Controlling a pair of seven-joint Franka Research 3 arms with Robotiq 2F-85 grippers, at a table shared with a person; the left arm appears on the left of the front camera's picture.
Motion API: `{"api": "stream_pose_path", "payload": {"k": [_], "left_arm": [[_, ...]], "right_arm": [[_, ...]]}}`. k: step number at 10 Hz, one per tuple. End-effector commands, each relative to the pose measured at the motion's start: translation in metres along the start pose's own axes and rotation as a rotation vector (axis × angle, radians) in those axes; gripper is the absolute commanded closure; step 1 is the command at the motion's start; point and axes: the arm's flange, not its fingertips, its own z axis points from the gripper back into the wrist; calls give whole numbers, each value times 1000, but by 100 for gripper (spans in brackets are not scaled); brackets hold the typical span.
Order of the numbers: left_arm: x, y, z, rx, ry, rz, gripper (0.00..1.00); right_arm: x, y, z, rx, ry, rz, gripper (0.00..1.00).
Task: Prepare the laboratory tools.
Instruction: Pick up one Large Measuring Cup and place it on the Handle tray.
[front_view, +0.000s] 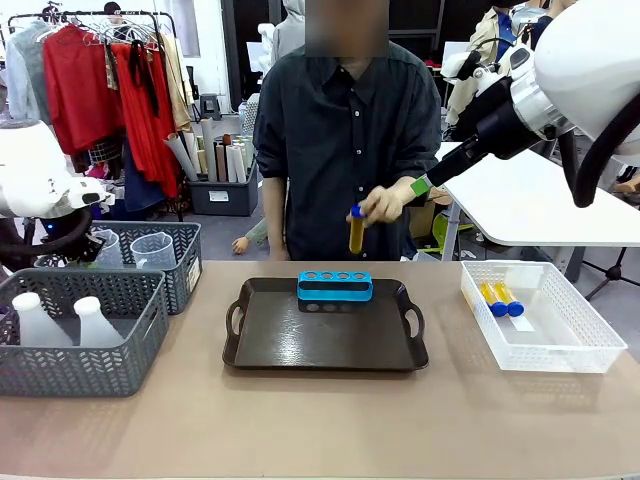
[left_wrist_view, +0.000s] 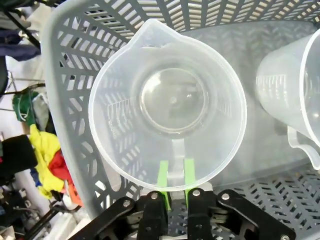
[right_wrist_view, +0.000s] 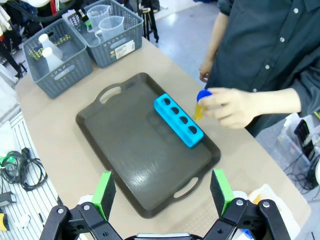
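My left gripper (left_wrist_view: 175, 181) is shut on the handle of a clear measuring jug (left_wrist_view: 170, 100) that stands in a grey mesh basket (left_wrist_view: 65, 100). A second jug (left_wrist_view: 295, 85) stands beside it. My right gripper (right_wrist_view: 162, 192) hangs open high above the dark tray (right_wrist_view: 125, 150), holding nothing. On the tray's far side lies the blue tube rack (front_view: 335, 286), its holes empty. Just beyond the rack, a person's hand (front_view: 385, 203) holds a blue-capped amber tube (front_view: 356, 228) upright. Two more tubes (front_view: 500, 297) lie in a white basket (front_view: 600, 350). Two white flasks (front_view: 95, 320) stand in the front grey basket (front_view: 80, 375).
The two grey baskets take up the table's left side, the jug basket (front_view: 185, 265) behind the flask basket. My left arm (front_view: 40, 185) hangs over them. The tray (front_view: 330, 345) sits mid-table, the white basket to its right. Bare tabletop (front_view: 320, 430) runs along the near edge.
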Motion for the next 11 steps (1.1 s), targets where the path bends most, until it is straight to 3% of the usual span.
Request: {"api": "stream_pose_path", "payload": {"k": [1, 4, 7, 11], "left_arm": [[0, 2, 8, 6, 7, 7, 100], [-1, 1, 37, -33, -3, -25, 100], [2, -12, 118, -110, 32, -168, 100], [1, -68, 235, -119, -112, -424, 100]], "right_arm": [[0, -1, 1, 3, -1, 3, 0], [0, -1, 1, 3, -1, 3, 0], [0, -1, 1, 3, -1, 3, 0], [0, -1, 1, 3, -1, 3, 0]]}}
